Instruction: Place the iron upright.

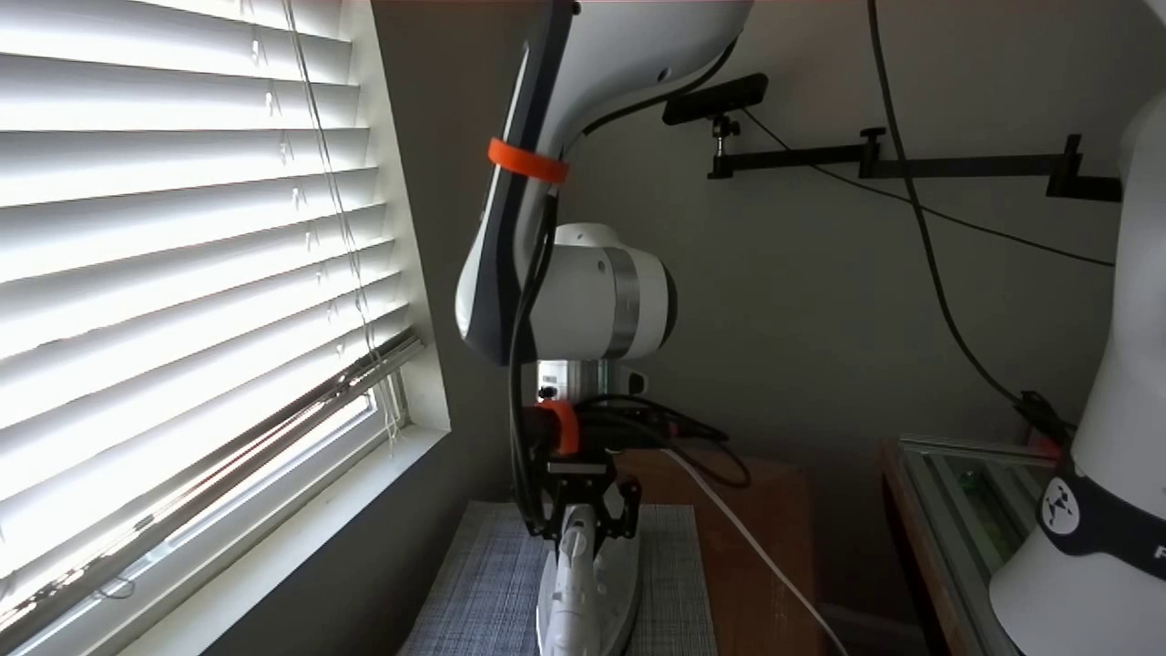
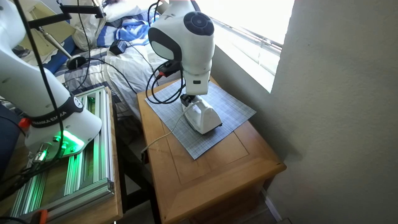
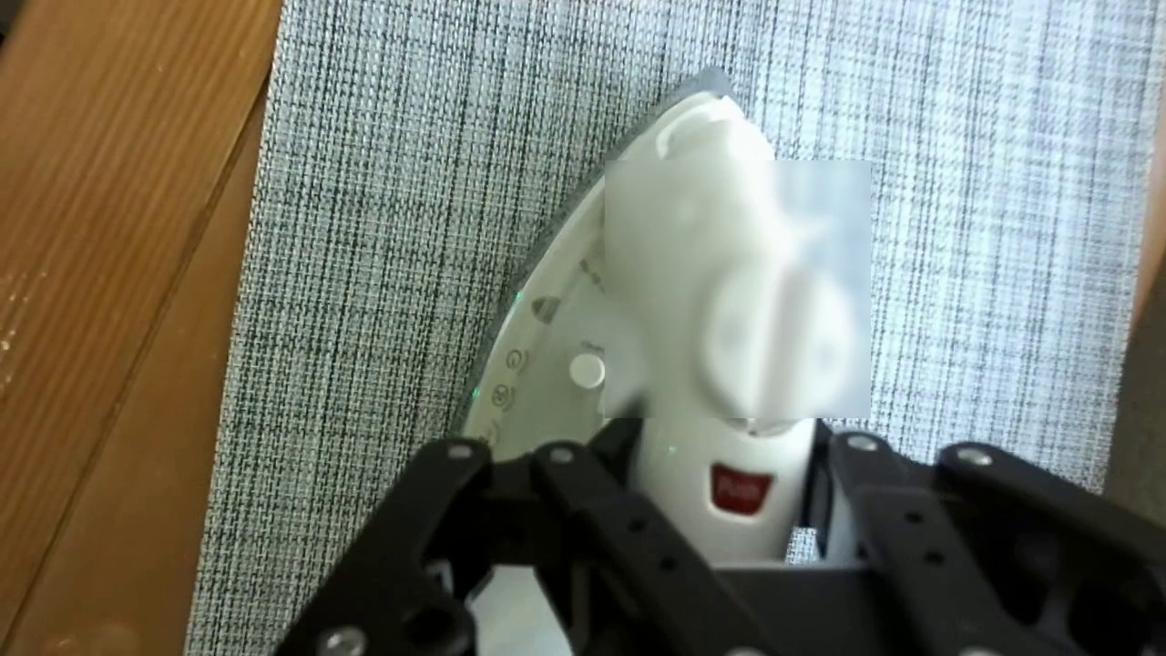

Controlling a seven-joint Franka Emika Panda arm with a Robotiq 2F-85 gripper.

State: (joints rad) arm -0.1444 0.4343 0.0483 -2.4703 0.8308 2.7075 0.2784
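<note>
Clothes iron (image 2: 207,117) near the centre of the frame in an exterior view, lying flat, not yet upright. Hand (image 3: 726,444) at lower centre of the wrist view, fingertips (image 3: 621,442) on both sides of the handle (image 3: 720,542) with no gap seen there; we read it as clamped on. Hold is beside the red push button (image 3: 740,489), toward the nose (image 3: 715,114); we judge this suits lifting that end and rocking the iron onto its heel. A twist in the grip seems the likeliest trouble. Pale cord (image 1: 761,553) runs to lower right in an exterior view and might tug. Grey woven placemat (image 2: 231,102) beneath, probably to spare the wooden worktop (image 2: 199,183). Room: bright window blinds (image 1: 182,255) fill the left of the frame in an exterior view; rumpled bed (image 2: 124,62) at upper left, robot base (image 2: 79,119) on an aluminium frame (image 2: 104,140) at left.
</note>
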